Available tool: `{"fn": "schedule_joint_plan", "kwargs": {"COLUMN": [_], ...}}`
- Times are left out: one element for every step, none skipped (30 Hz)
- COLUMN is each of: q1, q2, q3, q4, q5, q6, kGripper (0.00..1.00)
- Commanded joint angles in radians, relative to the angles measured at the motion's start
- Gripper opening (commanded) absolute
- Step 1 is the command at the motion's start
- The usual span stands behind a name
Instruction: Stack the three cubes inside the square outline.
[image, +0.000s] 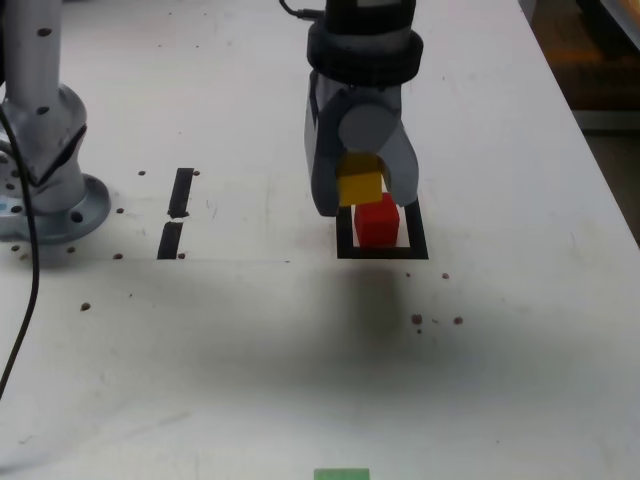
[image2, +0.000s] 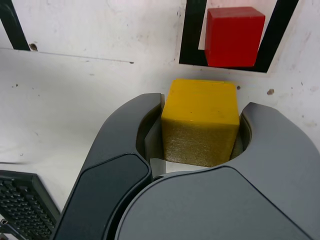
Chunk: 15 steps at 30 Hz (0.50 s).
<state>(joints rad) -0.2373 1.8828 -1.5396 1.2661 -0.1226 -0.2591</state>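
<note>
While the gripper (image: 362, 192) held the yellow cube (image: 360, 186) clamped by two opposite flat faces, that cube hung just above the red cube (image: 377, 222), which sat inside the square outline (image: 344, 232). Both cubes appeared light, rigid and smooth-sided, favouring centred side grips.

Evenly bright from overhead; broad soft shadow on the table (image: 300, 350) below the claw (image: 362, 190) in the exterior view. Slightly soft throughout; wrist view sharper, mild glare.
</note>
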Motion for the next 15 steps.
{"fn": "schedule_joint_plan", "kwargs": {"q1": [0.008, 0.012, 0.016, 0.02, 0.024, 0.028, 0.033, 0.037, 0.041, 0.045, 0.049, 0.053, 0.057, 0.06, 0.063], "q2": [0.011, 0.017, 0.023, 0.029, 0.035, 0.041, 0.047, 0.052, 0.057, 0.06, 0.063, 0.066, 0.068, 0.07, 0.071], "q3": [0.006, 0.008, 0.01, 0.012, 0.013, 0.013, 0.013, 0.012, 0.011, 0.011, 0.011, 0.011, 0.013, 0.014, 0.016], "q4": [-0.012, -0.02, -0.029, -0.039, -0.049, -0.059, -0.067, -0.073, -0.078, -0.081, -0.083, -0.085, -0.086, -0.087, -0.087], "q5": [-0.002, -0.003, -0.004, -0.004, -0.005, -0.005, -0.005, -0.006, -0.006, -0.006, -0.006, -0.007, -0.007, -0.006, -0.006], "q6": [0.009, 0.016, 0.022, 0.029, 0.036, 0.042, 0.049, 0.055, 0.059, 0.064, 0.067, 0.069, 0.071, 0.072, 0.073], "kGripper": [0.43, 0.43, 0.43, 0.43, 0.43, 0.43, 0.43, 0.43, 0.43, 0.43, 0.43, 0.43, 0.43, 0.43, 0.43]}}
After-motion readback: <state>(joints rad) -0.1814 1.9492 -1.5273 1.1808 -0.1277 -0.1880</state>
